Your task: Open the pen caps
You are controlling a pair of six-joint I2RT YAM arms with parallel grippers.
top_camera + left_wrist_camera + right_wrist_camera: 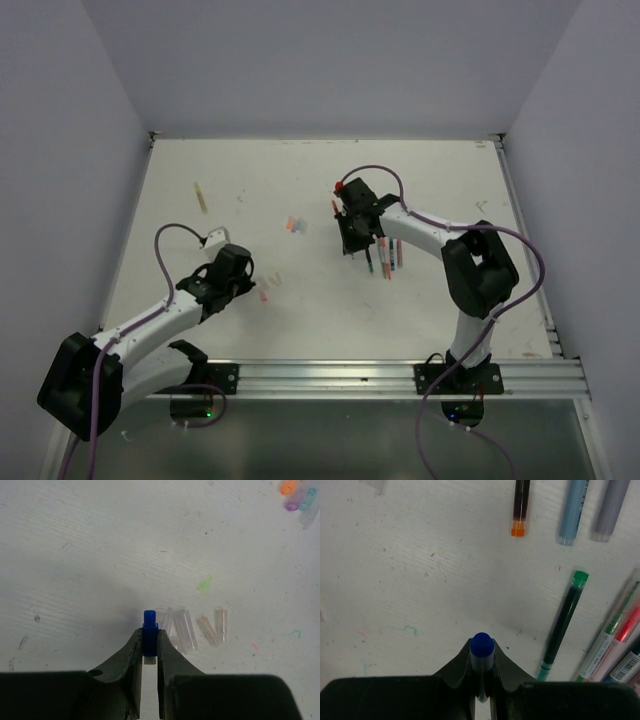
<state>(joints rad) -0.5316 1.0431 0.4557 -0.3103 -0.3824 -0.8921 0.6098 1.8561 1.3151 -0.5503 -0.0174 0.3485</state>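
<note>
My left gripper (150,634) is shut on a small blue pen cap (149,617) and holds it just above the table; in the top view this gripper (236,268) is at the left middle. Several clear caps (186,629) lie on the table right beyond it. My right gripper (482,654) is shut on a blue pen (482,645) with a clear barrel, blue end pointing toward the camera; in the top view this gripper (352,226) is right of centre, raised over the table.
Several pens (385,256) lie by the right gripper: an orange-ended one (521,505), a light blue one (574,510), a grey one (611,505), a green one (565,625). Coloured caps (293,225) lie mid-table. A yellow pen (201,196) lies far left.
</note>
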